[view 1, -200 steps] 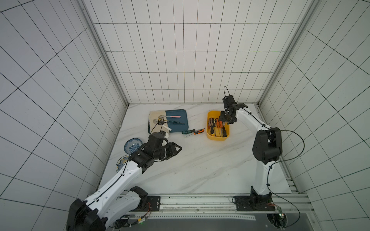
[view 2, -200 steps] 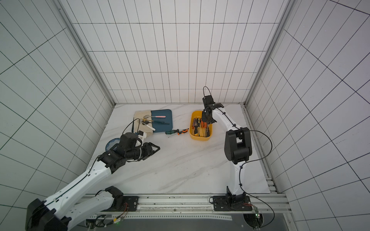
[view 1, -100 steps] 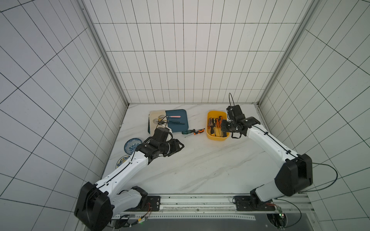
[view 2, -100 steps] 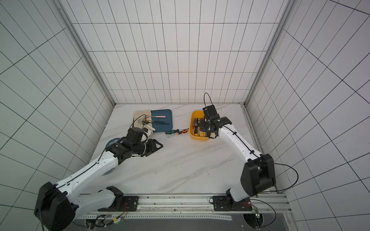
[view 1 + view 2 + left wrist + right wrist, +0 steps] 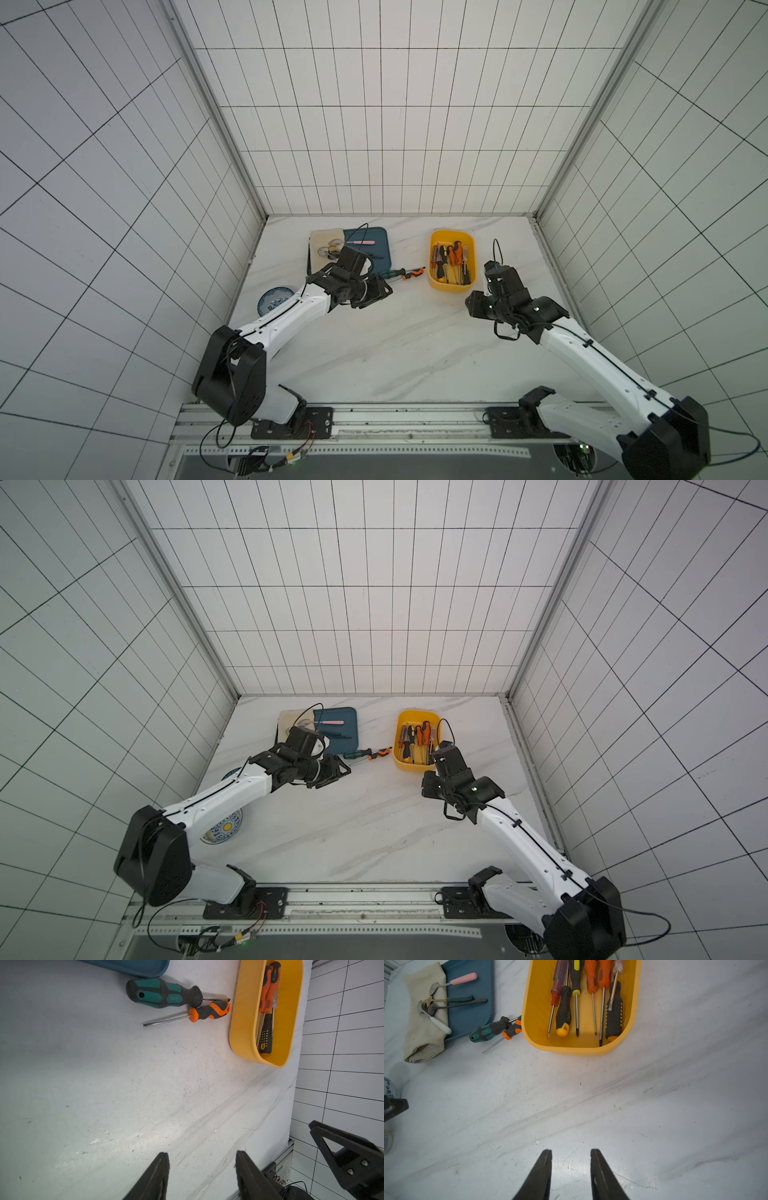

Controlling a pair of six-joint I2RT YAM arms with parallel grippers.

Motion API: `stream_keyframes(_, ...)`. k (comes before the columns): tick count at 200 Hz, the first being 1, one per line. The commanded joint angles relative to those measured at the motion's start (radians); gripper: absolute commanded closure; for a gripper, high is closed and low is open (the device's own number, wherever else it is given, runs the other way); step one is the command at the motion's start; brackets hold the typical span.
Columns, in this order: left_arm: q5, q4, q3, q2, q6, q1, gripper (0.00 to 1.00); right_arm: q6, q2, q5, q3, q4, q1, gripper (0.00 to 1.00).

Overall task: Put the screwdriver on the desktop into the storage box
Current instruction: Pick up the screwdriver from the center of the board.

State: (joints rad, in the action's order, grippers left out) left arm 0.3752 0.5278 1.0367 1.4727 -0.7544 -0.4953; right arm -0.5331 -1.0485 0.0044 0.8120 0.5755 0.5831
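Screwdrivers [image 5: 164, 993] on desktop [image 5: 124, 1084]: 2 | in storage box [image 5: 243, 1022]: 7 | left claw [image 5: 201, 1153], right claw [image 5: 571, 1150]: released, empty

Seen in both top views: back wall [image 5: 382, 124], left wall [image 5: 83, 216] and right wall [image 5: 685, 216], all of white rectangular tiles with dark grout lines, evenly lit. Silver metal corner posts [image 5: 215, 112] join the walls. The walls enclose the desktop [image 5: 395, 340], white marble-look with grey veins; a silver rail [image 5: 407, 424] runs along its near edge. A soft bright reflection [image 5: 571, 1136] lies on the marble in the right wrist view.
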Motion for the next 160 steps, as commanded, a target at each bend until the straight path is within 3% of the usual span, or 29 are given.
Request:
stream_keyframes(1,-0.004,-0.005,0.071,0.066,0.057,0.0,0.44,-0.036,0.041,0.007,-0.066,-0.006,0.013,0.65)
stream_keyframes(19,-0.019,0.007,0.125,0.121,0.081,0.0,0.38,-0.044,0.067,0.008,-0.093,-0.009,0.017,0.65)
stream_keyframes(100,-0.185,0.185,0.445,0.418,0.321,-0.002,0.34,-0.036,0.094,0.01,-0.115,-0.024,0.018,0.65)
stream_keyframes(160,-0.272,0.134,0.521,0.514,0.493,0.0,0.35,-0.043,0.11,0.024,-0.126,-0.023,0.02,0.65)
